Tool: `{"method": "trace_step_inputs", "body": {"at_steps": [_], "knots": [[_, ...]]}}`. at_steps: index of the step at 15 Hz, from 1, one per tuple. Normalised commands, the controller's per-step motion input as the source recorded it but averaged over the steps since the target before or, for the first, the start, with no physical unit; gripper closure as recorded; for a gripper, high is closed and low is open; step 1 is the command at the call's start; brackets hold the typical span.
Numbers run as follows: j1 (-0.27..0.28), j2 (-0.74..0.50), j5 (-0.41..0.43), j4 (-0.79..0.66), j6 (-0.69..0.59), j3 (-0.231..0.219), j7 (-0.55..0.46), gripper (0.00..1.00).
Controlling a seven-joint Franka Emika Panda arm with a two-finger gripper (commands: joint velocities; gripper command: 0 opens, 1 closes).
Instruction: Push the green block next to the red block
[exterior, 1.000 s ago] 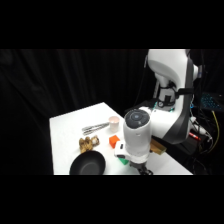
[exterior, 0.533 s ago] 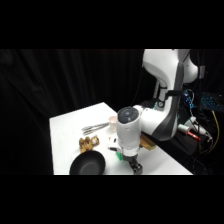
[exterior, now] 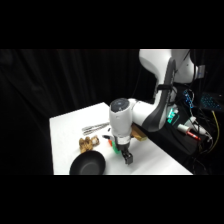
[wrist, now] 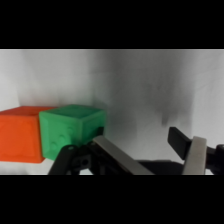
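1. Arm has swung left across the last second; claw [exterior: 128,159] now low over the tabletop [exterior: 65,130], just right of the pan [exterior: 87,166].
2. Wrist view: green block [wrist: 72,130] sits right beside the red block [wrist: 20,135], faces touching or nearly so; cannot tell if a thin gap is left.
3. Side view: only slivers of green [exterior: 116,148] and red [exterior: 107,138] show at the arm's left edge, rest hidden behind the wrist.
4. Claw spread, nothing between the fingers; one finger [wrist: 117,156] close to the green block's near face, other finger [wrist: 195,155] well to the right over bare tabletop.
5. Meaning: push looks about done, blocks read as neighbours. Judged remaining: small nudge at most, then back off.
6. Risk: further shove could drive both blocks along together or twist green off square.
7. Other items: tongs [exterior: 95,128] and a brass-coloured object [exterior: 89,144] behind the pan, not involved.
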Motion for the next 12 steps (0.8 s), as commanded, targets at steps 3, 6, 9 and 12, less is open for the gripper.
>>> {"method": "trace_step_inputs", "body": {"at_steps": [3,6,9,12], "knots": [[-0.032,-0.24,-0.079,-0.17,0.05,0.019,-0.01,0.00],[-0.102,-0.28,0.013,-0.13,-0.11,0.138,-0.15,0.00],[-0.128,-0.38,0.063,-0.10,-0.32,0.184,-0.23,0.00],[-0.090,-0.42,0.005,-0.05,-0.44,0.112,-0.16,0.00]]}}
